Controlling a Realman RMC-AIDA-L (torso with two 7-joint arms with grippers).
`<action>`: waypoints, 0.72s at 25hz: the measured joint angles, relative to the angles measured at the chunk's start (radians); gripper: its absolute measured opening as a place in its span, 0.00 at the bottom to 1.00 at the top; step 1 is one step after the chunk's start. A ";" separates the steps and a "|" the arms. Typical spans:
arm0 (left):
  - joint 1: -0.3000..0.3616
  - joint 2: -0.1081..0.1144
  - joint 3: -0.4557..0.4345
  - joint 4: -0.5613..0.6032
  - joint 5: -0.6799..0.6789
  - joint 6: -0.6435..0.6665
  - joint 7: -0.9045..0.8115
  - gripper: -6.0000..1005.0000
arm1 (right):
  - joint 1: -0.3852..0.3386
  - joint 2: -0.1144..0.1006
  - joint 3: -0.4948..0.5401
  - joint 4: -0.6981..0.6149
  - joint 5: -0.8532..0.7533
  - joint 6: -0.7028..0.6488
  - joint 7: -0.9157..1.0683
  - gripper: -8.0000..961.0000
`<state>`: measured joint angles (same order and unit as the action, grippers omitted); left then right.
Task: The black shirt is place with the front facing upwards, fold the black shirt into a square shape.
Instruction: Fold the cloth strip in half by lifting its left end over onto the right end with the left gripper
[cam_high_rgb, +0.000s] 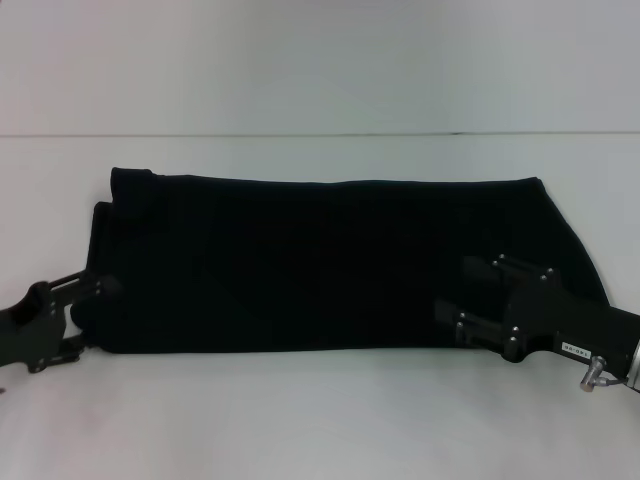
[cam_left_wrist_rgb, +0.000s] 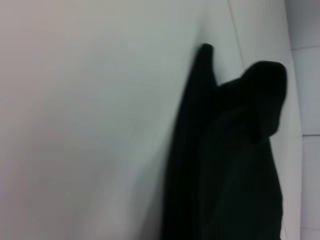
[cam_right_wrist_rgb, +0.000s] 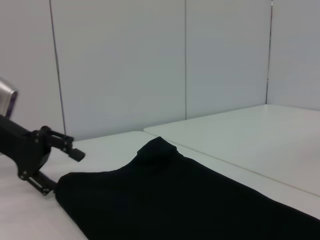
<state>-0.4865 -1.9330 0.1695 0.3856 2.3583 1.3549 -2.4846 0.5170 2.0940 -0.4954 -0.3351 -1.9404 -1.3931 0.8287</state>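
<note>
The black shirt (cam_high_rgb: 330, 260) lies across the middle of a plain white tabletop (cam_high_rgb: 320, 420), folded into a long horizontal band whose lettering and label are not visible. Its far edge runs almost parallel to a thin seam in the surface behind it.

The left end effector (cam_high_rgb: 95, 300) sits at the band's left end, low over the tabletop. In the right wrist view its two fingers (cam_right_wrist_rgb: 75, 154) stand apart, one above the cloth's edge and one at tabletop level beside it, so it looks released, though the dark cloth makes contact hard to judge.

The right end effector (cam_high_rgb: 455, 300) reaches in over the shirt's right part, its fingers spread and held well above the fabric; nothing appears clamped between them.

Behind the work area stand pale wall panels (cam_right_wrist_rgb: 125, 65) divided by thin vertical joints, and a second white surface (cam_right_wrist_rgb: 250, 135) adjoins the first.
</note>
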 joint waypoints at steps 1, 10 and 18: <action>-0.007 -0.001 0.000 0.000 -0.002 -0.001 0.000 0.87 | 0.001 0.000 0.000 0.001 0.000 -0.001 0.000 0.76; -0.025 -0.002 0.014 0.005 0.001 -0.021 -0.008 0.79 | 0.001 0.000 0.001 0.002 0.000 -0.004 0.004 0.76; -0.024 -0.005 0.066 0.023 0.002 -0.049 -0.021 0.68 | 0.003 0.000 -0.003 0.002 0.001 -0.001 0.009 0.76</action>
<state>-0.5108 -1.9380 0.2354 0.4088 2.3608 1.3060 -2.5061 0.5203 2.0939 -0.4985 -0.3328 -1.9394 -1.3936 0.8373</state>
